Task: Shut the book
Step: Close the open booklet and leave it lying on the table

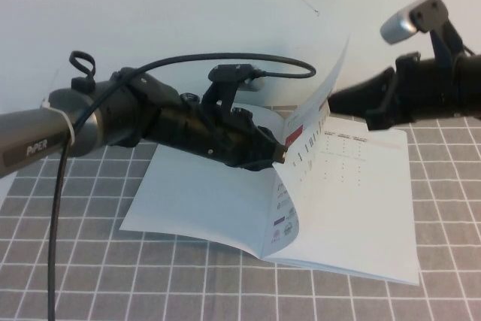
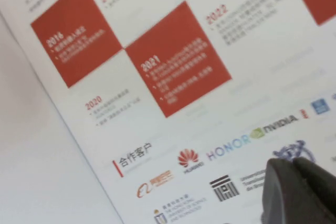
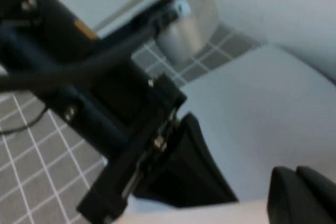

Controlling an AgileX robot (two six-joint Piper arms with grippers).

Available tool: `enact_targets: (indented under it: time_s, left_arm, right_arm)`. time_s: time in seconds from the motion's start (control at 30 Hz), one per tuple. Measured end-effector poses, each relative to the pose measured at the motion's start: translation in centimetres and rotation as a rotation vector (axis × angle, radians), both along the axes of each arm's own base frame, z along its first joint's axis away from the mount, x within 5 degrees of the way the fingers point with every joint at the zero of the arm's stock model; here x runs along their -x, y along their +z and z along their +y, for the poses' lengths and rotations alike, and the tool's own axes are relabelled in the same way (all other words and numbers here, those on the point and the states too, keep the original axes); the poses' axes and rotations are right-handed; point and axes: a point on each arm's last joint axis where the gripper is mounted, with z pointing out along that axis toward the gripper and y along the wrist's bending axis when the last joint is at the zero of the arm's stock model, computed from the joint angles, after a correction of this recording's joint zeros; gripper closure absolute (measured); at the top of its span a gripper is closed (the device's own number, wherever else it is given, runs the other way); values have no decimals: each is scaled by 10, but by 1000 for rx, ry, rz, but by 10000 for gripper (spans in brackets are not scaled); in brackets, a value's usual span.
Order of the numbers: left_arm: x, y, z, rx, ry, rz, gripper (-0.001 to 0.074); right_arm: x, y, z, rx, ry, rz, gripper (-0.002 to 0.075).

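The fingers (image 2: 299, 192) of the left gripper (image 1: 282, 157) are closed on each other, with only a thin line between them and nothing held. Their tip touches the printed face of one lifted page (image 1: 319, 107), low down, near the fold. This page stands up from the book (image 1: 203, 201) and bends over toward the right. The book lies open and flat on the desk (image 1: 68, 276), which has a gray checked cloth, and its left half is under the left arm. The right gripper (image 1: 340, 101) is on the other side of the lifted page, near its upper part. Its fingers (image 3: 304, 195) are also closed together and empty.
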Motion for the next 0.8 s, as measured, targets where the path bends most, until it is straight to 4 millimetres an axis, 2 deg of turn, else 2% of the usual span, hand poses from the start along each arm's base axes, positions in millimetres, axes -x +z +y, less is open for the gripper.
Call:
enact_targets:
  time_s: [0.2, 0.33, 0.43, 0.63, 0.73, 0.8]
  left_arm:
    - [7, 4, -5, 11, -56, 43, 738]
    - [14, 4, -14, 15, -101, 57, 738]
    - [16, 4, -17, 17, -109, 62, 738]
    - [16, 6, -15, 3, -132, 54, 738]
    - [9, 9, -3, -32, -114, 49, 738]
    - [-1, 14, 16, -72, -61, 46, 738]
  right_arm:
    - [-10, 29, 4, -68, 3, -125, 729]
    - [-17, 33, 5, -72, 4, -143, 729]
    - [-25, 22, 7, -57, 8, -124, 729]
    - [-36, -17, 11, -6, 52, -23, 729]
    - [-38, -38, 10, 65, 76, 50, 729]
    - [-38, -55, 7, 139, 87, 110, 729]
